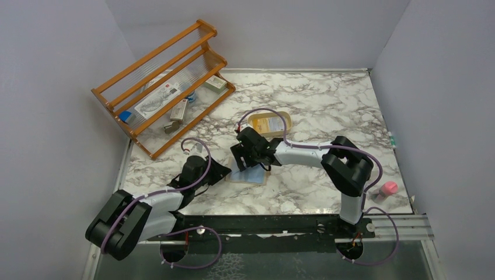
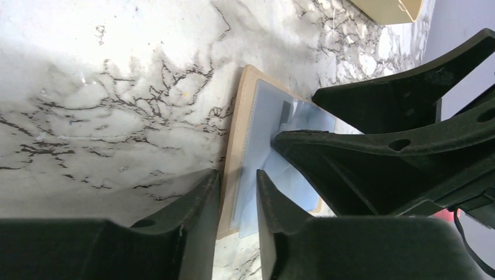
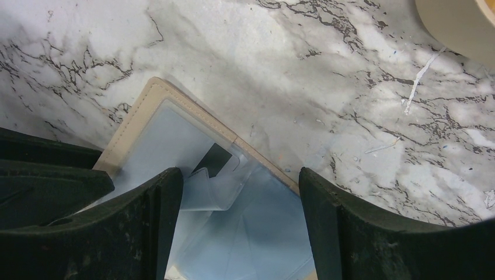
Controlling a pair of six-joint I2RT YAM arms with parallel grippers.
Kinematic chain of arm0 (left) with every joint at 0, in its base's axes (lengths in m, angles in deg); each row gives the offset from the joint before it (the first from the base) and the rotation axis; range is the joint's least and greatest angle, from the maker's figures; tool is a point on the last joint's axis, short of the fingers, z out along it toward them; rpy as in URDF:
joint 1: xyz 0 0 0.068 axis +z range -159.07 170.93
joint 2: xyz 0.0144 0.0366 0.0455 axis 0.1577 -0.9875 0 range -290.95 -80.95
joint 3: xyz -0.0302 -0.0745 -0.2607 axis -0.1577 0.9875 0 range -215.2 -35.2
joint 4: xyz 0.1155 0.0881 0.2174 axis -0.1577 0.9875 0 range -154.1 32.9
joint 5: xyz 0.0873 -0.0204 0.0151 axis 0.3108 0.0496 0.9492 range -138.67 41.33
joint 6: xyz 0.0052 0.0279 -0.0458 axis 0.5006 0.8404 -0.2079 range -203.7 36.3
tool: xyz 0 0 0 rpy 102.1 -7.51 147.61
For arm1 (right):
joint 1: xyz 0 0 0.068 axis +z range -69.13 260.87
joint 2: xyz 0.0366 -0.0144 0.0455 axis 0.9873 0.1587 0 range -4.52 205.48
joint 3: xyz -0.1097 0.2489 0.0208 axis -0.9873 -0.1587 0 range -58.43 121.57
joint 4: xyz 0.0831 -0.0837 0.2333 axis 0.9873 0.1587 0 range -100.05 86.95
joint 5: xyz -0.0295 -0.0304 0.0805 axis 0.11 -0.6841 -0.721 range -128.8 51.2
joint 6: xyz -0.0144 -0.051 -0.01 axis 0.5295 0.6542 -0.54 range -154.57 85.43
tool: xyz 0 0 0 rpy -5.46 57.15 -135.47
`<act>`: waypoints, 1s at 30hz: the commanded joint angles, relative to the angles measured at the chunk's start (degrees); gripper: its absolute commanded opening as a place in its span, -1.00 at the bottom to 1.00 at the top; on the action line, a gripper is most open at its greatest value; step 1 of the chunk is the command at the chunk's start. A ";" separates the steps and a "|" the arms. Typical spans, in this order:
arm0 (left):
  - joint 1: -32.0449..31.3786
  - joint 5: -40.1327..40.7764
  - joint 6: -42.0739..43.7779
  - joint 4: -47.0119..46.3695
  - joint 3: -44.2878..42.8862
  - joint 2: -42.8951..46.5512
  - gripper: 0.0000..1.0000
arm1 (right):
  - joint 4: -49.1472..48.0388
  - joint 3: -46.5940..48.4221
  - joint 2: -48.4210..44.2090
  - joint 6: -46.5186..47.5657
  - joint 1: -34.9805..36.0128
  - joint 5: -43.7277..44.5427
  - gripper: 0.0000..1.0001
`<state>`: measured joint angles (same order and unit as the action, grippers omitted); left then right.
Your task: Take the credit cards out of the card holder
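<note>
Card holder [image 3: 233,227] lies open: tan border, light-blue sleeves, dark-striped card [image 3: 213,158] inside. My right gripper [image 3: 239,175] straddles it, jaws wide; my left gripper [image 2: 238,181] brackets its edge, grip indeterminate.

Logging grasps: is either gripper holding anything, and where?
Right gripper holds nothing, open over the wallet. Left gripper straddles its tan edge; whether it pinches cannot be told.
</note>
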<state>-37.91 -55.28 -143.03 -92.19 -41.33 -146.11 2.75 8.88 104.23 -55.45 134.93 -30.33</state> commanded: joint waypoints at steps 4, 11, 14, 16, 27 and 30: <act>0.01 -1.02 -2.10 -3.61 1.64 -1.44 -0.46 | 7.97 -4.89 3.10 0.01 -0.45 -2.92 0.56; 0.01 -2.46 -5.59 -7.79 2.55 -1.77 -0.46 | 6.92 -4.59 3.43 -0.03 -0.45 -5.03 0.56; 0.01 -3.17 -7.61 -10.09 3.04 -2.29 -0.44 | 6.59 -4.72 3.48 0.05 -0.45 -5.54 0.56; 0.01 -4.19 -8.74 -11.76 2.84 -3.16 -0.43 | 6.39 -4.79 3.44 0.05 -0.45 -5.72 0.56; 0.01 -7.08 -12.10 -19.89 2.57 -9.73 -0.74 | 5.68 -5.08 3.47 -0.08 -0.45 -6.46 0.56; 0.01 -6.79 -12.21 -20.07 2.44 -9.69 -1.00 | 5.62 -5.23 3.44 -0.06 -0.45 -6.58 0.56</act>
<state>-37.91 -60.39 -153.81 -106.44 -38.86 -155.82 1.11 7.77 103.56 -54.62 134.75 -33.41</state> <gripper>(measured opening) 0.092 0.780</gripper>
